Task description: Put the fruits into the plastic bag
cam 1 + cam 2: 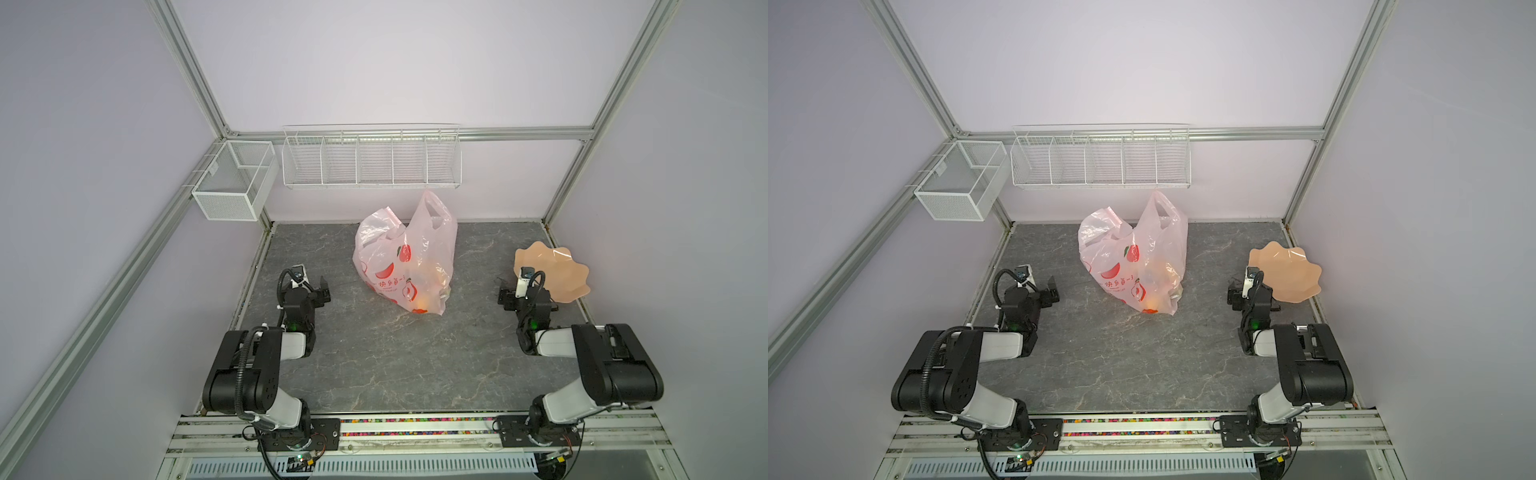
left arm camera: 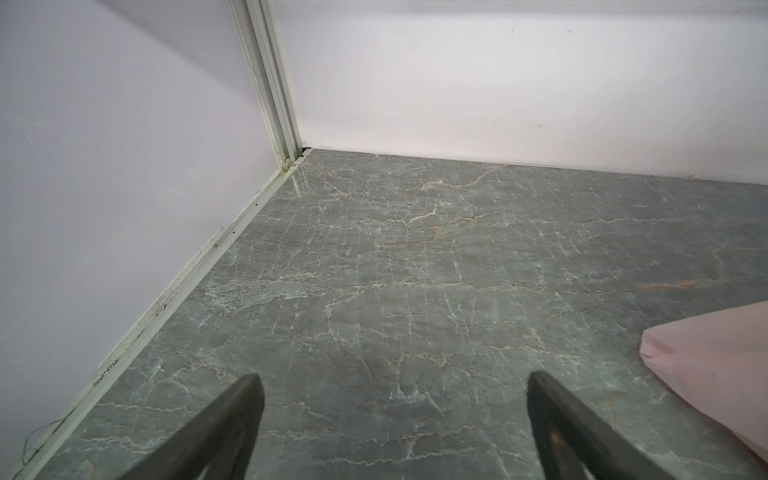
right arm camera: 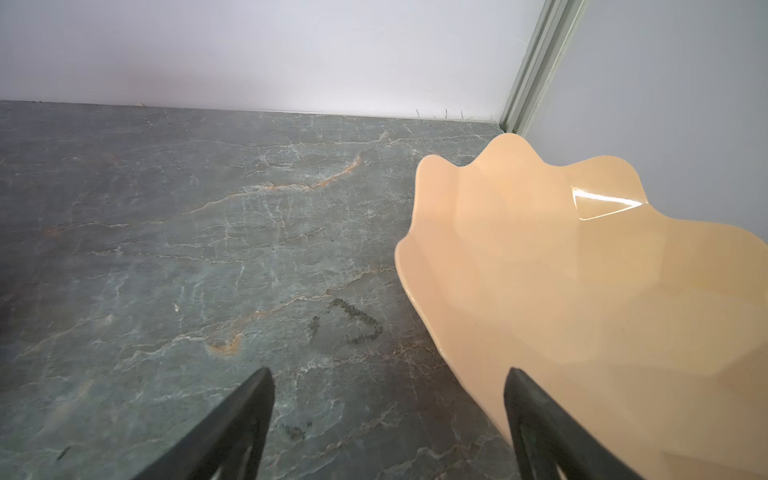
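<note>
Top views: a grey veined marble-look slab (image 1: 395,357) is seen as the work surface, boxed in by pale lilac-white walls (image 1: 374,62) and an aluminium frame (image 1: 195,75). A white wire rack (image 1: 370,160) with dividers is hung on the back wall at 12 o'clock, and a white mesh basket (image 1: 232,183) is mounted at the 11 o'clock corner.

The plastic bag (image 1: 405,253) (image 1: 1133,257) is stood on the slab slightly toward 12 o'clock of centre, handles up, bottom slumped toward 6. The fruits (image 1: 420,307) (image 1: 1151,308) are made out through the film low in the bag as orange and yellowish shapes. Single pieces cannot be told apart.

A peach wavy-edged plate (image 1: 552,270) is set at 3 o'clock by the right wall.

The left gripper (image 1: 324,289) is parked at 9 o'clock, well apart from the bag. In the left wrist view its fingers (image 2: 245,407) are seen spread wide with only slab between them, and a corner of the bag (image 2: 715,374) is caught at the edge.

The right gripper (image 1: 503,298) is parked just beside the plate at 3 o'clock. In the right wrist view its fingers (image 3: 253,407) are likewise spread, nothing gripped, and the plate (image 3: 582,291) is seen close by one finger. Contact cannot be told.
</note>
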`<act>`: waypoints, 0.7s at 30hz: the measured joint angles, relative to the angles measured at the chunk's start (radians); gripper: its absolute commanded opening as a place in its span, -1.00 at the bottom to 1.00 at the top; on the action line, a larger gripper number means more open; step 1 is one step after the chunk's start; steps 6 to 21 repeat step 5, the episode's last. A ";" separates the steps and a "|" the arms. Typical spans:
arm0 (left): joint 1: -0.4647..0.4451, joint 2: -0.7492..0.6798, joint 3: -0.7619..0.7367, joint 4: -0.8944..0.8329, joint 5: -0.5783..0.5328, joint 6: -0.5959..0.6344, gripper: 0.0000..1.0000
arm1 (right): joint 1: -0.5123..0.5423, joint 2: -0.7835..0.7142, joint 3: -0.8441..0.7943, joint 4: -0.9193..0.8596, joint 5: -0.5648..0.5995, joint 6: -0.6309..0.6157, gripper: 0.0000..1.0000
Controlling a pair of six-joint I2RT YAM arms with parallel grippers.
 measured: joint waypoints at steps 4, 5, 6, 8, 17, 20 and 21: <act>0.000 0.000 0.000 0.000 0.003 0.000 0.97 | 0.000 0.000 0.000 -0.006 0.001 0.000 0.77; 0.000 0.000 0.000 0.000 0.005 0.000 0.97 | 0.000 0.000 -0.001 -0.005 0.001 0.000 0.77; 0.000 0.000 0.000 0.000 0.005 0.000 0.97 | 0.000 0.000 -0.001 -0.005 0.001 0.000 0.77; 0.000 0.000 0.000 0.000 0.005 0.000 0.97 | 0.000 0.000 -0.001 -0.005 0.001 0.000 0.77; 0.000 0.000 0.000 0.000 0.005 0.000 0.97 | 0.000 0.000 -0.001 -0.005 0.001 0.000 0.77; 0.000 0.000 0.000 0.000 0.005 0.000 0.97 | 0.000 0.000 -0.001 -0.005 0.001 0.000 0.77; 0.000 0.000 0.000 0.000 0.005 0.000 0.97 | 0.000 0.000 -0.001 -0.005 0.001 0.000 0.77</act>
